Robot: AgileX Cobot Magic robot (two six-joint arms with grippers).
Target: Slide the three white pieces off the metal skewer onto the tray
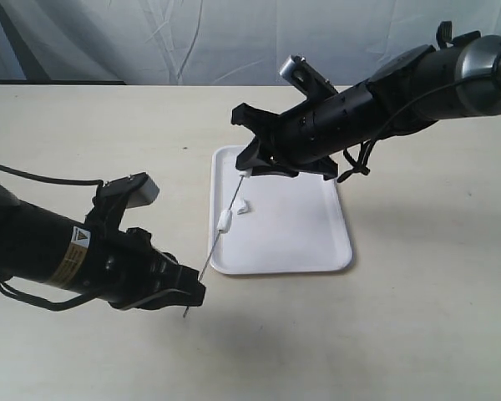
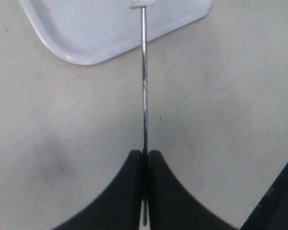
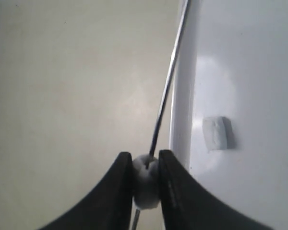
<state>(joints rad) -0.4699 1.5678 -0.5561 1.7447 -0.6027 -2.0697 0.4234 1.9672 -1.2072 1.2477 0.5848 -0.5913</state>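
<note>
The metal skewer (image 1: 215, 244) slants up over the near-left corner of the white tray (image 1: 317, 234). My left gripper (image 1: 190, 296) is shut on its lower end, the rod (image 2: 144, 86) pinched between the closed fingers (image 2: 129, 191). My right gripper (image 1: 249, 171) is shut on a white piece (image 3: 145, 179) threaded at the skewer's upper end (image 3: 165, 91). A second white piece (image 1: 225, 221) sits mid-rod and shows at the frame edge in the left wrist view (image 2: 140, 4). A third white piece (image 1: 244, 205) lies loose on the tray (image 3: 249, 57), also seen from the right wrist (image 3: 216, 133).
The pale tabletop (image 1: 417, 334) surrounds the tray. A grey backdrop cloth (image 1: 192, 33) hangs behind the table's far edge. Both black arms reach in, the left one (image 1: 33, 251) low at the front, the right one (image 1: 401, 92) from the back right.
</note>
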